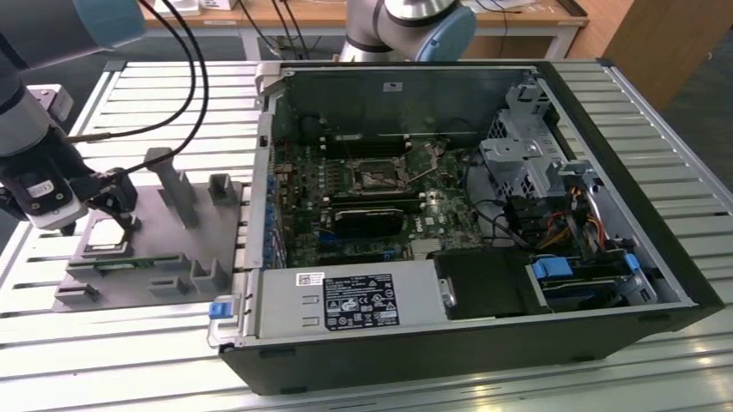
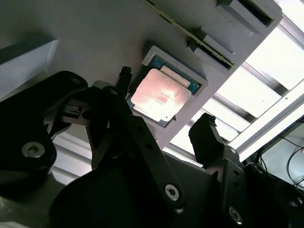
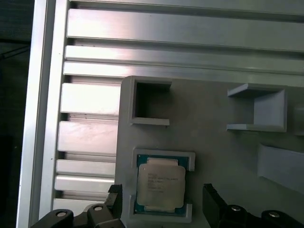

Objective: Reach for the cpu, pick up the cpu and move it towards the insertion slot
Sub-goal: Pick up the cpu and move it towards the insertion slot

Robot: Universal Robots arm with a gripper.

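Note:
The cpu (image 1: 106, 239) lies flat in a shallow square pocket of the grey fixture plate (image 1: 172, 257), at the exterior view's left. Its metal top shines in both wrist views (image 2: 160, 95) (image 3: 160, 183). My gripper (image 1: 101, 225) hovers just above it, open. Its black fingers (image 3: 114, 195) stand on either side of the cpu (image 2: 204, 130), apart from its edges. The insertion slot (image 1: 375, 176) is a square socket with a dark centre on the motherboard inside the open computer case.
The fixture carries upright grey posts (image 1: 174, 184) and blocks (image 3: 259, 108) close to my gripper. The case wall (image 1: 266, 163) rises between the fixture and the motherboard. A long black card (image 1: 366, 221) sits below the socket. Cables (image 1: 172, 51) hang above. The table is slatted aluminium (image 1: 664, 112).

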